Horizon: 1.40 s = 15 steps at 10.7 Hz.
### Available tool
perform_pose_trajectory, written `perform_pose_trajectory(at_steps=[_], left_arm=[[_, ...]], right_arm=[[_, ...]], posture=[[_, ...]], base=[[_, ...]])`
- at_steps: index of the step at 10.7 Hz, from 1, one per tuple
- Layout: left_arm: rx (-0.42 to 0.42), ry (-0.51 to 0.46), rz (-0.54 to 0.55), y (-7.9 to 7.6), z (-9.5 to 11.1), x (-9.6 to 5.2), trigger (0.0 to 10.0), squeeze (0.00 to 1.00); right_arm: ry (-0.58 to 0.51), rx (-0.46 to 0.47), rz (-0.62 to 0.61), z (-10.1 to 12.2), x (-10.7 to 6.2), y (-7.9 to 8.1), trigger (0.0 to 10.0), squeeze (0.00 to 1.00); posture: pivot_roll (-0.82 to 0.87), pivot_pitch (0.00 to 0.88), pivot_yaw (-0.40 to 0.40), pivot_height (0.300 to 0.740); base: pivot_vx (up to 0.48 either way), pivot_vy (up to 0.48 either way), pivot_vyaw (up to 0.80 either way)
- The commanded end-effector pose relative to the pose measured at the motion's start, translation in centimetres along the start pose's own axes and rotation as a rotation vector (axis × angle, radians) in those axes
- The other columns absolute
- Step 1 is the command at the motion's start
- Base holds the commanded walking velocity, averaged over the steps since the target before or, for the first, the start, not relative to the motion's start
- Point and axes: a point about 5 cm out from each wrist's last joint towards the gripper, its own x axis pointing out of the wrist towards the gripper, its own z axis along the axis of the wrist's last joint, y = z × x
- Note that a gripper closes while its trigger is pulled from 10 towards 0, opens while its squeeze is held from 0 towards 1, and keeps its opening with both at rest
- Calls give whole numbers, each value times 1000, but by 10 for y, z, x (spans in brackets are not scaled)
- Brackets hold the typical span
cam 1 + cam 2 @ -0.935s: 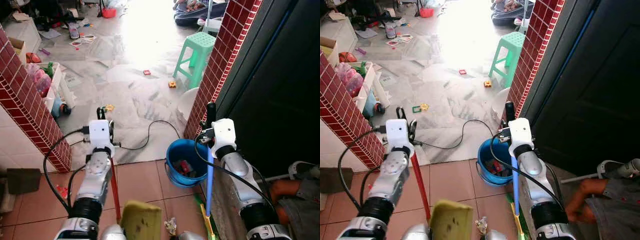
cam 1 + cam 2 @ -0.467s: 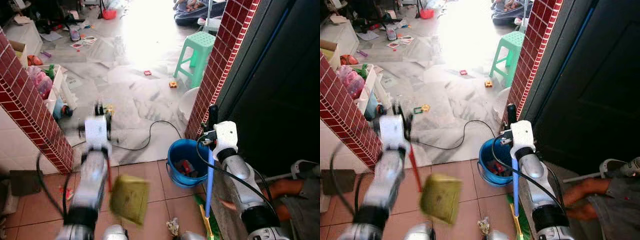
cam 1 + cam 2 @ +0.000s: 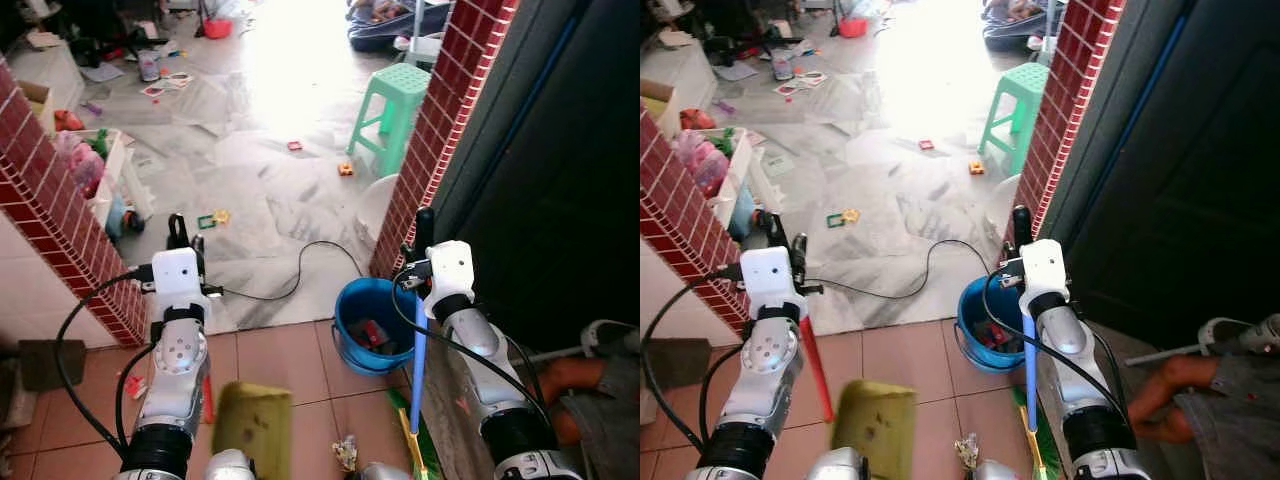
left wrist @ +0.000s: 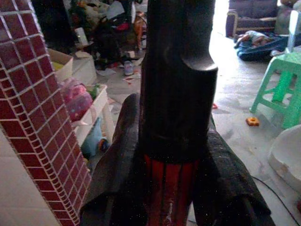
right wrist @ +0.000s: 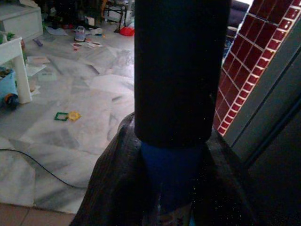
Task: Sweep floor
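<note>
My left gripper [image 3: 184, 236] is shut on the black-capped red handle [image 4: 171, 188] of a dustpan. Its yellow-green pan [image 3: 252, 430] hangs low over the terracotta tiles in front of me. My right gripper [image 3: 423, 228] is shut on the blue handle [image 3: 419, 340] of a broom, held upright beside the right brick pillar. The broom's green and yellow head [image 3: 412, 442] rests on the floor near the bottom edge. A small clump of litter [image 3: 347, 452] lies on the tiles between pan and broom head.
A blue bucket [image 3: 372, 325] stands by the right brick pillar [image 3: 440, 130], and a black cable [image 3: 300, 270] crosses the marble floor. A left brick pillar [image 3: 60, 230] narrows the doorway. Beyond are a green stool [image 3: 395, 105] and scattered toys [image 3: 344, 169]. A person's arm [image 3: 575, 380] lies at lower right.
My left arm has swung to the left with the dustpan, whose pan shifted left. The right arm and broom have stayed where they were.
</note>
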Motion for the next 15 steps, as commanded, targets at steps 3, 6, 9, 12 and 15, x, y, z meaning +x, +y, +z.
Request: perform_pose_trajectory(at_steps=[3,6,9,12,15], left_arm=[[12,-68,-20,-15,24,9,10000,0],[-2,-33,-79,-19,19,7,10000,0],[-11,-6,-130,-26,25,10,10000,0],[-64,24,-179,-38,23,9,10000,0],[-13,-5,-158,-54,27,14,10000,0]], right_arm=[[-57,-9,-19,14,7,-6,10000,0],[-64,-6,-25,17,9,-6,10000,0],[-54,-14,-48,18,9,-8,10000,0],[-36,29,-67,20,14,-7,10000,0],[-28,124,-122,29,21,-7,10000,0]], posture=[[-7,0,-42,740],[-11,8,-40,740],[-12,25,-33,740],[-16,35,-36,740],[-37,41,-30,740]], base=[[0,0,144],[0,0,367],[0,0,0],[0,0,0],[0,0,0]])
